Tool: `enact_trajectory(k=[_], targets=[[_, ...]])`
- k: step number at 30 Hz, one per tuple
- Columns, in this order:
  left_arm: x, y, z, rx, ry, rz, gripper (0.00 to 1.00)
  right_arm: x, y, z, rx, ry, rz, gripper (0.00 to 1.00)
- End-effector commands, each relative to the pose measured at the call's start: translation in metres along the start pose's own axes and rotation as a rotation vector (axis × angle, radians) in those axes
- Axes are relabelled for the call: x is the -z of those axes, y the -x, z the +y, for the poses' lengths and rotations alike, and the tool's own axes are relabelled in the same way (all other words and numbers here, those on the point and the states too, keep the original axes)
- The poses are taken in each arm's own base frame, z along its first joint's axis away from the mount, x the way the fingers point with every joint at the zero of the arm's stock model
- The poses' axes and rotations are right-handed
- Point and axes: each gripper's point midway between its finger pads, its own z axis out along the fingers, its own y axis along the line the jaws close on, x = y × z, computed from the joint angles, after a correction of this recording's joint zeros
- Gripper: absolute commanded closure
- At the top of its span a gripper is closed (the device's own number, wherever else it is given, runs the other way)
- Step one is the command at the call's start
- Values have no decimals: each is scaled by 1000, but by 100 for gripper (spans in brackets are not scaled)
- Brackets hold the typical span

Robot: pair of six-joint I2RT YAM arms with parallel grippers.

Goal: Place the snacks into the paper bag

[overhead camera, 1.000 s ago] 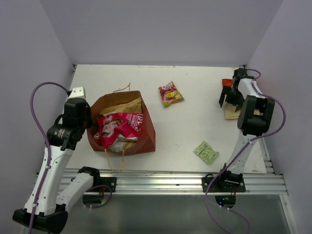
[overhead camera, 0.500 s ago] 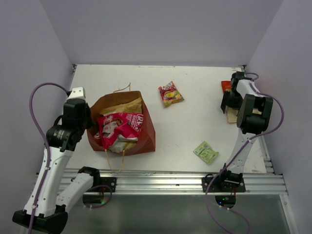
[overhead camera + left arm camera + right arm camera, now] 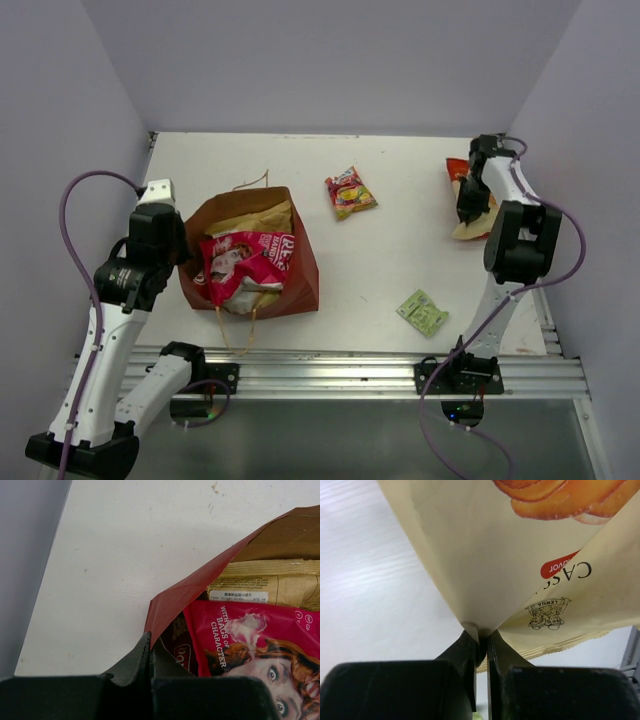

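Right wrist shows the right gripper (image 3: 481,632) pinched shut on a corner of the cream packet (image 3: 520,555), far right, while the left gripper (image 3: 150,647) clamps the paper bag (image 3: 185,592) by its rim, near left, so I reckon next is lifting it and hauling it across.

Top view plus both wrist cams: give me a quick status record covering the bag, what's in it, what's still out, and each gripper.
paper bag: open, on the left side of the table
in bag: pink-red packet, tan kraft pouch
left gripper: shut on the bag's rim
right gripper: shut on the edge of a cream packet, far right of table
still loose: yellow-red packet, green sachet
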Motion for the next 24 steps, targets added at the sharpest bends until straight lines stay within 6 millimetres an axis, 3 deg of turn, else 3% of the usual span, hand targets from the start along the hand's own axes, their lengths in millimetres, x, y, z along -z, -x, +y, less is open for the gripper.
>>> enact_trajectory(k=[1,2,3,5,6,7,9,10,12,14,17,21,24], targets=[[3,29,-5,19,-22,-116,100,151,14,115,278,274,-320,100],[2,29,-5,18,-21,-113,100,183,8,136,341,320,-374,100],[2,29,-5,20,-23,-112,100,235,-7,179,447,424,-443,100],[2,28,-6,19,-27,-110,100,290,-32,225,542,605,-489,100],[1,27,-6,18,-28,-108,100,336,-37,242,544,712,-556,100],[2,28,-7,19,-33,-110,100,360,-60,264,594,801,-558,100],[2,28,-8,20,-38,-109,100,404,-83,289,628,962,-569,100],[2,28,-8,21,-41,-106,100,413,-99,303,655,1018,-545,100],[3,28,-9,24,-46,-110,100,427,-129,325,692,1137,-470,100],[4,29,-10,26,-53,-111,100,423,-149,338,726,1157,-426,100],[6,30,-10,31,-58,-116,100,381,-192,353,816,1084,-299,100],[8,28,-9,35,-58,-119,100,347,-247,363,928,1043,-195,100],[9,27,-9,36,-61,-121,100,343,-273,373,967,1048,-165,100]])
